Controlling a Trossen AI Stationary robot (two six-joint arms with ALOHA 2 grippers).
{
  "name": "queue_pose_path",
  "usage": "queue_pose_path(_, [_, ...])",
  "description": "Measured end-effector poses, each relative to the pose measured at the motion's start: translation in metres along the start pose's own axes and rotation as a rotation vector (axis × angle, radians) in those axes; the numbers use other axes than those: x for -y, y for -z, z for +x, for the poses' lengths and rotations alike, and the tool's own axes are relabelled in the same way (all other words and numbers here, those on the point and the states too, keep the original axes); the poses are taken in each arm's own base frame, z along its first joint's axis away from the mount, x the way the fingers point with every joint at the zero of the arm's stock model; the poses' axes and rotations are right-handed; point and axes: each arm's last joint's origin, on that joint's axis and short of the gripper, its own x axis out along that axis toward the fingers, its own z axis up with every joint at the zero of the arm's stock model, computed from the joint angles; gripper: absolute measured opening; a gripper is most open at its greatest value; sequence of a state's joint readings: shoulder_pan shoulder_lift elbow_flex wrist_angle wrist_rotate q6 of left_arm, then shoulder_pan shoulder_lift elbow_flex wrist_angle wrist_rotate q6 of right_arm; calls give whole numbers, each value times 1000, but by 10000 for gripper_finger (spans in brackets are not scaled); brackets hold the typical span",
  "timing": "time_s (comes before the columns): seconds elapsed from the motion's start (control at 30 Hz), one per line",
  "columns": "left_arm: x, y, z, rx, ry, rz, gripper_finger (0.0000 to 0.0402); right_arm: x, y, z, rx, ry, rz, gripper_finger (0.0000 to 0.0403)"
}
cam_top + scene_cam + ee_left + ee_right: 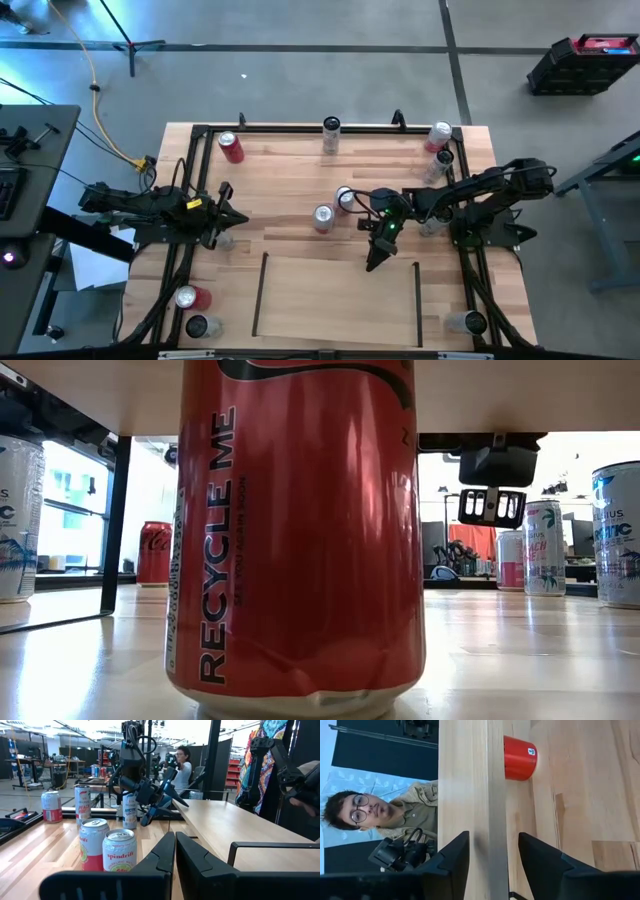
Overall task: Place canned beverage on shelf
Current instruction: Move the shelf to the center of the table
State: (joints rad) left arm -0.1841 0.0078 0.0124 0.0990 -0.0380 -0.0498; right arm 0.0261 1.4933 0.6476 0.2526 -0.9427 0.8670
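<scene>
The shelf [340,300] is the light-wood bay between thin black rails at the table's near middle, and a red can stands in it, under its board. Two cans [323,217] [345,199] stand upright mid-table, just beyond it. My right gripper [374,262] [494,842] hovers open over the shelf's far edge, slanting down toward the near side, with nothing between its fingers. It is near and to the right of those two cans. In the low view it hangs above the table [492,505]. My left gripper [228,216] [175,837] waits shut and level at the table's left side.
More cans stand around the table: a red one [232,147] far left, one [331,127] at the far rail, two [438,135] far right, two [190,297] near left, one [467,322] near right. A red can [300,540] fills the low view. A person [380,812] sits beyond the table.
</scene>
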Motion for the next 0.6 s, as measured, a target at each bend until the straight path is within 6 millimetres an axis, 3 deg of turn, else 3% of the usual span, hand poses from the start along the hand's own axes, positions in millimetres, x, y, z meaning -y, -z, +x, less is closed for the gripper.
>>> queue_pose_path(0.2, [0,0,0,0,0,0,5,1,0,2,-38,-28,24,167])
queue_pose_path(0.43, [0,0,0,0,0,0,5,18,-3,16,-131,-96,71,166])
queue_pose_path(0.6, [0,0,0,0,0,0,5,16,-9,19,-124,-163,54,165])
